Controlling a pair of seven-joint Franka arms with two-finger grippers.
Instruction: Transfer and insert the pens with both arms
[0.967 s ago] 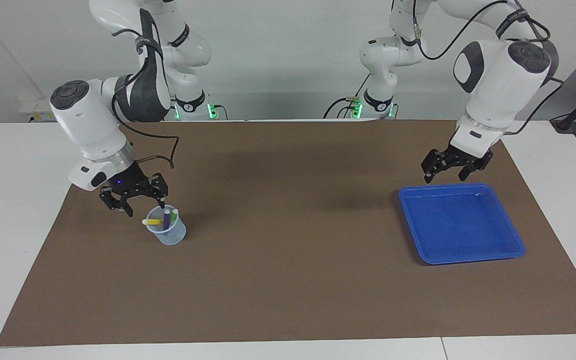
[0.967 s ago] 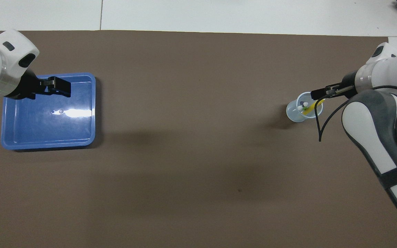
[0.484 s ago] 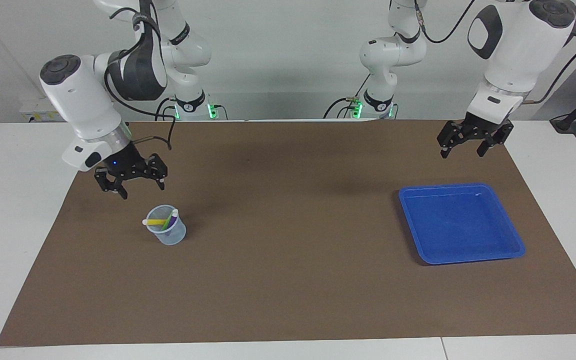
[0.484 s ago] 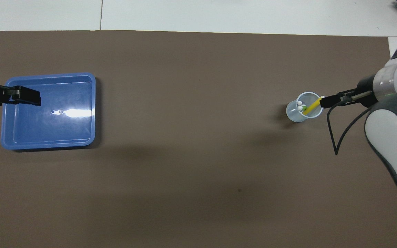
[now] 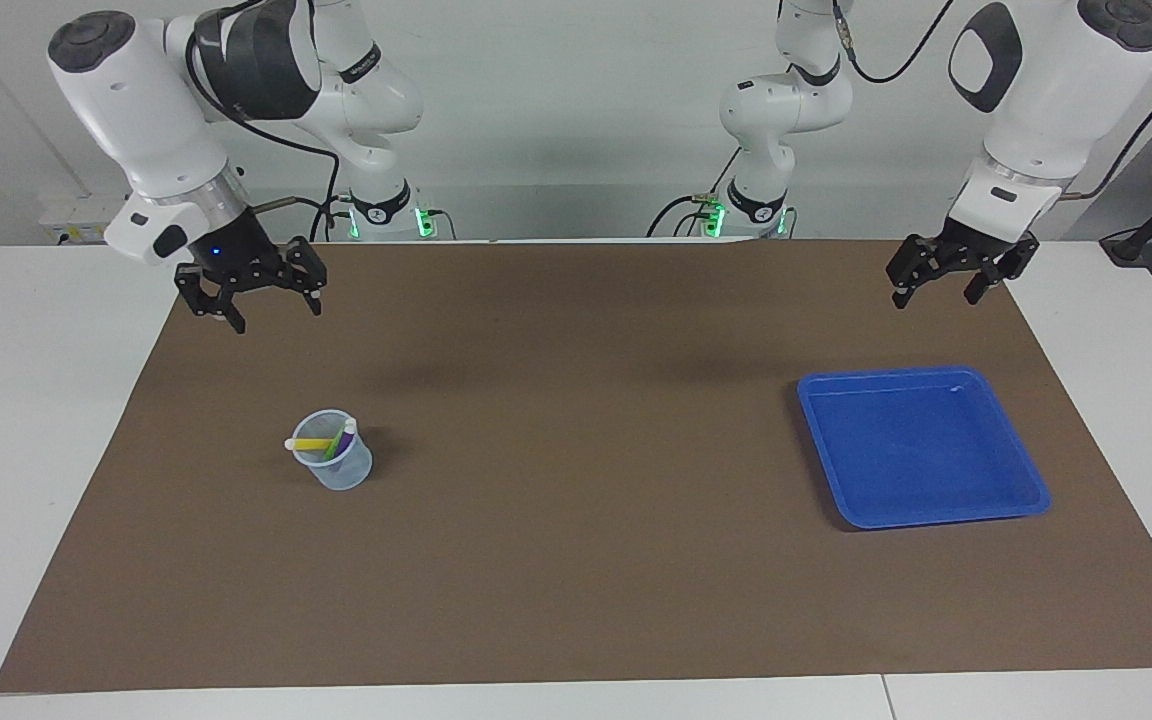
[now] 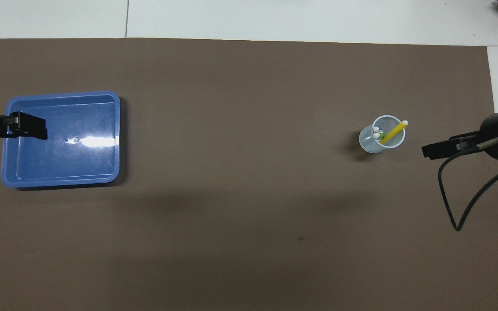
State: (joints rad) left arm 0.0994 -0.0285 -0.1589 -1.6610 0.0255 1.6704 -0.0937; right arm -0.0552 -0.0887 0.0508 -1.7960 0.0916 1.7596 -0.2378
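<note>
- Both arms have risen and pulled back toward their bases since the earlier frames: the right gripper [image 5: 271, 305], which hung at the cup's rim a second ago, is now raised well clear of it, and the left gripper [image 5: 948, 280] has lifted away from the blue tray [image 5: 1021, 505].
- Right gripper: released, jaws spread, holding nothing, up over the brown mat [image 5: 576, 560] at the right arm's end of the tabletop [image 5: 26, 420].
- Left gripper: also released and empty, up over the mat's edge at the left arm's end.
- All three pens sit in the clear cup [image 5: 340, 470]: the yellow pen [image 6: 392, 132] leans steeply across the rim, its pale end sticking out; the green pen [image 6: 380, 135] and the purple pen [image 5: 334, 444] stand more upright inside.
- The tray holds no pens.
- Key relation: the cup lies farther from the robots than the right gripper, and the right arm is much the nearer; by my judgement nothing remains to insert.
</note>
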